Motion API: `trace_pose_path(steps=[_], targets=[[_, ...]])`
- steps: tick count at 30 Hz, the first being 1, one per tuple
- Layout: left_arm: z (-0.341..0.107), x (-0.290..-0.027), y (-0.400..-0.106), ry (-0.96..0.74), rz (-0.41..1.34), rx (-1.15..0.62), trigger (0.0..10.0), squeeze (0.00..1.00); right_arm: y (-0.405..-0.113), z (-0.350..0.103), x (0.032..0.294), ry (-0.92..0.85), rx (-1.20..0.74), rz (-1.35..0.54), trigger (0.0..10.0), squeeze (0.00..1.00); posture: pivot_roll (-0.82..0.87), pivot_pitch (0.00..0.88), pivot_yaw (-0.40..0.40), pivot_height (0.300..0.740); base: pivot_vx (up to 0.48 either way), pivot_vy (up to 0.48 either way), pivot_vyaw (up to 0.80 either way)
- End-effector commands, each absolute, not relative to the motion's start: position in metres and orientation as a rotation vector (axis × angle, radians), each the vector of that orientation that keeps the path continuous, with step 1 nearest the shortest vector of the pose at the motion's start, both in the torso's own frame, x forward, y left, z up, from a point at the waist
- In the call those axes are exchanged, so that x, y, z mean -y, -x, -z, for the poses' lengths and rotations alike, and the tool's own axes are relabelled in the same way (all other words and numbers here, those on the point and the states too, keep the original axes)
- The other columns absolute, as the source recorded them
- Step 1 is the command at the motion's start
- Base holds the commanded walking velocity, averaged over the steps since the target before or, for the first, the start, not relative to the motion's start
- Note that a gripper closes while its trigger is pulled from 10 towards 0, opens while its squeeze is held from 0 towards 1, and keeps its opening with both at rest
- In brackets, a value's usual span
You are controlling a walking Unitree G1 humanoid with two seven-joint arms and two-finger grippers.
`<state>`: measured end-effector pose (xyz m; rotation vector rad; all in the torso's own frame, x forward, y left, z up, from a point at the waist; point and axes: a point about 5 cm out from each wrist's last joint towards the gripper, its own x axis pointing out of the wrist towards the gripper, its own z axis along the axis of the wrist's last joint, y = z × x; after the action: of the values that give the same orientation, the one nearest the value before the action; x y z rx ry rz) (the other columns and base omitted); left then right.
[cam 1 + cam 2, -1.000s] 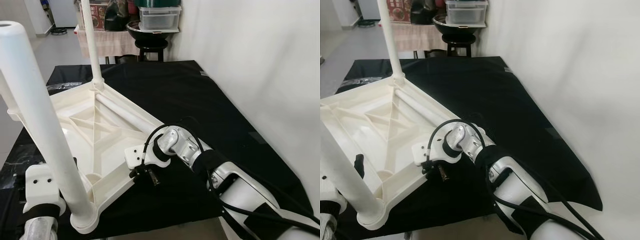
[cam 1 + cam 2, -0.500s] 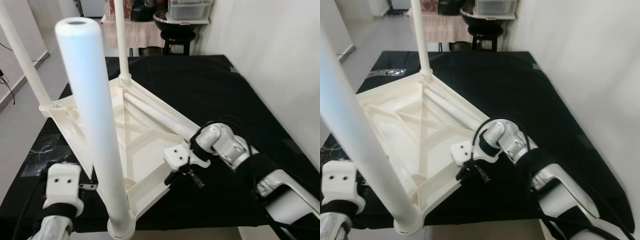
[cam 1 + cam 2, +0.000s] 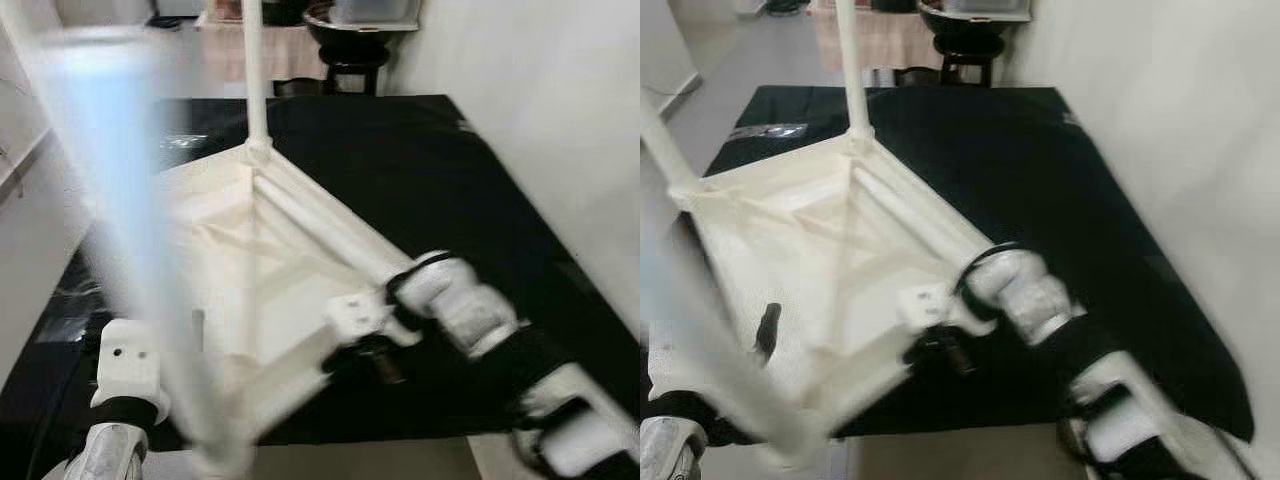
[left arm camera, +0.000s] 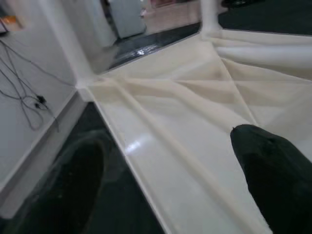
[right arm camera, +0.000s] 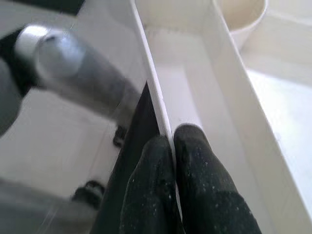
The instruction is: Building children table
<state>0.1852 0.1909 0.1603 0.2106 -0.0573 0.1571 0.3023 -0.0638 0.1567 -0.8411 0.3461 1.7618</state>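
So the white children table is lying upside down on the black-covered counter, underside ribs facing up, with legs sticking up at the corners. The head views are pretty blurry. The right claw is pinching the thin edge wall of the tabletop at its near side — one black finger on each face of the rim. The left claw sits spread over the tabletop's left edge, one fingertip above the ribbed underside, not gripping anything. Stool behind the counter.
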Motion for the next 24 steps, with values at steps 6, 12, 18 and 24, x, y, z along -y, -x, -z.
trace_pose_path(steps=[6,12,18,24], targets=[[-0.157,-0.188,-0.184,-0.218,-0.13,0.038,10.0,0.0,-0.325,-0.168,0.022,0.641,-0.192,-1.459,10.0,1.0,0.05,0.072,-0.035,0.74,0.0,0.0,0.0],[-0.156,-0.188,-0.185,-0.231,-0.131,0.038,10.0,0.0,-0.323,-0.179,0.034,0.649,-0.121,-1.528,10.0,0.75,0.05,0.074,-0.031,0.74,0.0,0.0,0.0],[-0.151,-0.189,-0.18,-0.237,-0.139,0.017,10.0,0.0,-0.316,-0.196,0.06,0.609,-0.058,-1.67,10.0,0.0,0.05,0.075,-0.027,0.74,0.0,0.0,0.0],[-0.143,-0.193,-0.168,-0.204,-0.17,-0.033,10.0,0.0,-0.331,-0.212,0.07,0.473,0.018,-1.582,10.0,0.0,0.06,0.078,-0.02,0.74,0.0,0.0,0.0]])
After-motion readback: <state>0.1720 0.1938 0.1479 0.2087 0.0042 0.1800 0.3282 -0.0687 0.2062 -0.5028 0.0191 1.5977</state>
